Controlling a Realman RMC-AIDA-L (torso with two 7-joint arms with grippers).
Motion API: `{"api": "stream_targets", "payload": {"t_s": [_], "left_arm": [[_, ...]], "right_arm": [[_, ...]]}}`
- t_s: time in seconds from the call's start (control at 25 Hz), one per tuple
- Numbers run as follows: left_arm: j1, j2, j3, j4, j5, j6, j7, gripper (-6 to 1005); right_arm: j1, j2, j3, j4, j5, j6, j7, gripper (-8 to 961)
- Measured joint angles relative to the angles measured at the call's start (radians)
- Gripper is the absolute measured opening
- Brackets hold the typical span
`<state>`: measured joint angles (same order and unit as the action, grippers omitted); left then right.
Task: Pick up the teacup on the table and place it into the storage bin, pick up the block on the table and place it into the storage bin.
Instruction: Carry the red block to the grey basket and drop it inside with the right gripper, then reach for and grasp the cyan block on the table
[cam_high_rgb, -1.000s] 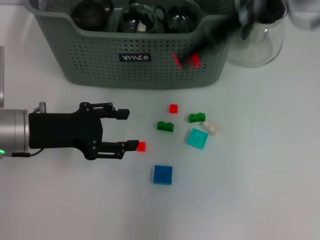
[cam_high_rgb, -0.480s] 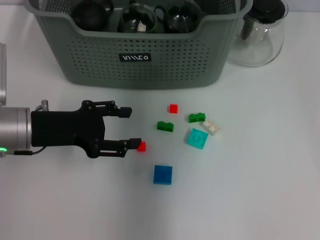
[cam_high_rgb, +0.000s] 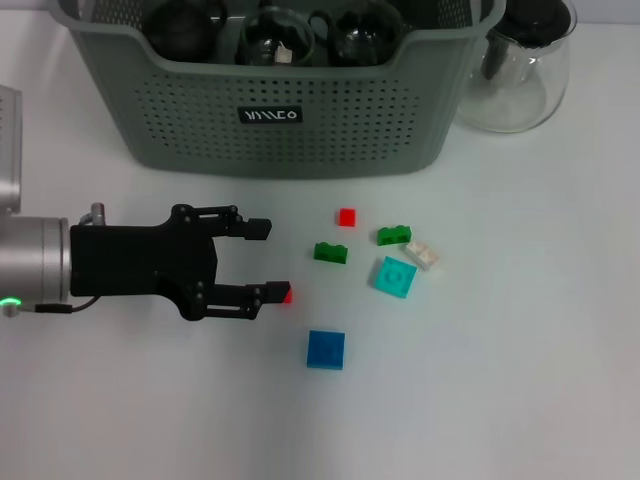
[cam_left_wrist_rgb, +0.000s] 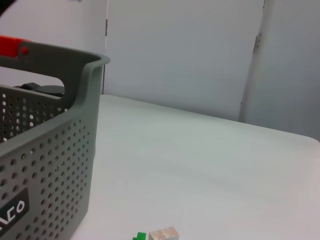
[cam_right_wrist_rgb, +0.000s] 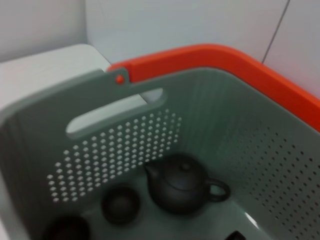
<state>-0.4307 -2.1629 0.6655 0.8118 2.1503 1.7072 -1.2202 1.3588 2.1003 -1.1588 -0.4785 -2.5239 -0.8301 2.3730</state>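
The grey-green perforated storage bin (cam_high_rgb: 200, 110) stands at the back of the table with dark and glass vessels inside. My left gripper (cam_high_rgb: 268, 261) is open and low over the table, in front of the bin. A small red block (cam_high_rgb: 288, 296) lies right at the tip of its nearer finger (cam_high_rgb: 262, 292), partly hidden by it. No teacup shows on the table. The right wrist view looks down into a bin (cam_right_wrist_rgb: 125, 145) that holds a dark teapot (cam_right_wrist_rgb: 182, 184) and small dark cups. My right gripper is out of view.
Loose blocks lie right of my left gripper: red (cam_high_rgb: 346, 217), two green (cam_high_rgb: 331, 252) (cam_high_rgb: 394, 235), white (cam_high_rgb: 422, 255), teal (cam_high_rgb: 395, 276) and blue (cam_high_rgb: 326, 349). A clear glass pitcher (cam_high_rgb: 525, 75) stands right of the bin. The left wrist view shows the bin wall (cam_left_wrist_rgb: 45, 165).
My left gripper has crept right, towards the small red block, which its nearer fingertip now partly covers. The right arm, blurred over the bin's right end a second ago, has left the head view.
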Motion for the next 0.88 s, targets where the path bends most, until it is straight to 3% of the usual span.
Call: {"api": "stream_targets", "payload": {"t_s": [0.56,0.88], "left_arm": [[0.001,0.000,-0.005,0.000,0.002,-0.001,0.001,765],[0.001,0.000,-0.006,0.000,0.002,-0.002,0.001,765]], "right_arm": [[-0.009,0.004,-0.040,0.027,0.002,0.037,-0.002,447],[-0.040,0.007,-0.044,-0.065,0.013,0.023,-0.012,768]]}}
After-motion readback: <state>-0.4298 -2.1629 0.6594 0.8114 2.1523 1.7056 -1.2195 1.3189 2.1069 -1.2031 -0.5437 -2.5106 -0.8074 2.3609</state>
